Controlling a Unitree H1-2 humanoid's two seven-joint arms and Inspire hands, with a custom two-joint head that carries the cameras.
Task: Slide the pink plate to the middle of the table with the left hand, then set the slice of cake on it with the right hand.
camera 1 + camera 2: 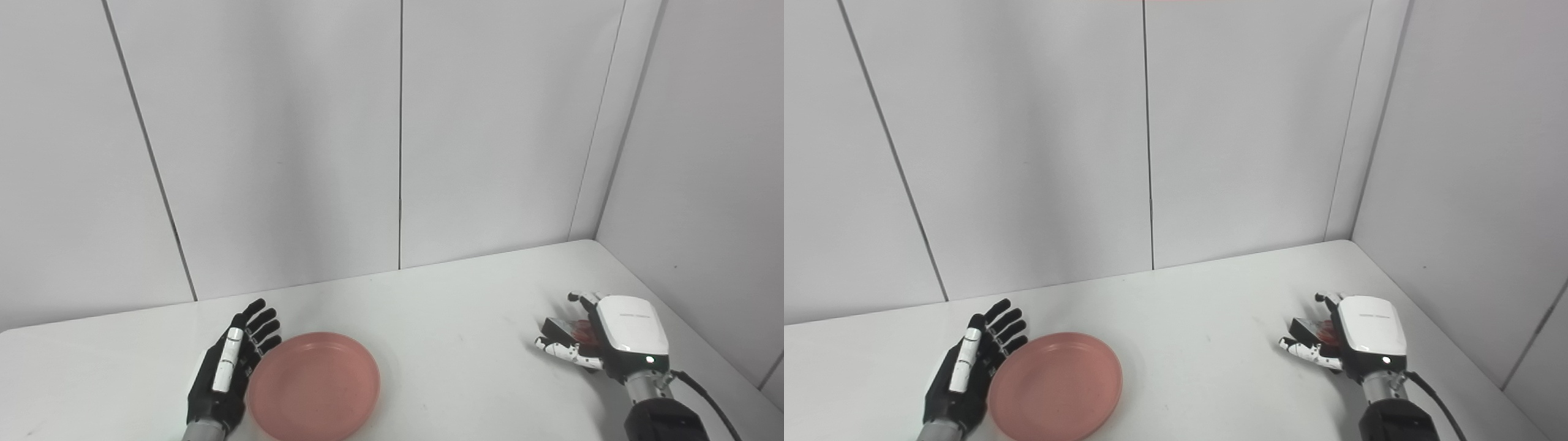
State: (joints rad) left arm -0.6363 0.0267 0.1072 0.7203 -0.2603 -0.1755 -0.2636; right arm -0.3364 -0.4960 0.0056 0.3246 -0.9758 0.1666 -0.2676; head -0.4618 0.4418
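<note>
The pink plate point(313, 387) lies flat on the white table point(441, 318), left of the middle and near the front edge. My left hand point(231, 366), black with a white thumb, rests open on the table with its fingers straight along the plate's left rim. At the right side of the table my right hand point(603, 337), white-backed, is curled over the slice of cake point(582, 331). Only a dark and red bit of the cake shows between the fingers and the thumb. The same hand appears in the right eye view point(1350, 340).
White wall panels rise close behind the table and along its right side, meeting in the far right corner. A black cable point(704, 398) trails from my right wrist. Bare tabletop lies between the plate and the right hand.
</note>
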